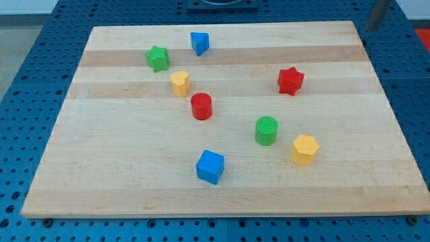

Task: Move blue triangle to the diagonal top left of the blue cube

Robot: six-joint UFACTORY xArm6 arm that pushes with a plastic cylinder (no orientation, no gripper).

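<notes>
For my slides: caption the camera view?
Blue triangle block near wooden board's top, blue cube near bottom; my tip off the top-right corner.

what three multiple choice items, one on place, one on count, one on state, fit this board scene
1. Where is the blue triangle relative to the blue cube?
A. near the view's top
B. below it
C. touching it

2. How many red blocks?
A. one
B. two
C. three

3. Is my tip touching a block?
A. pressing the blue cube
B. pressing the green star
C. no, it is off the board's top-right corner

Answers: 1 A, the triangle sits far up the board. 2 B, red star and red cylinder. 3 C, the rod ends beyond the corner, clear of every block.
</notes>
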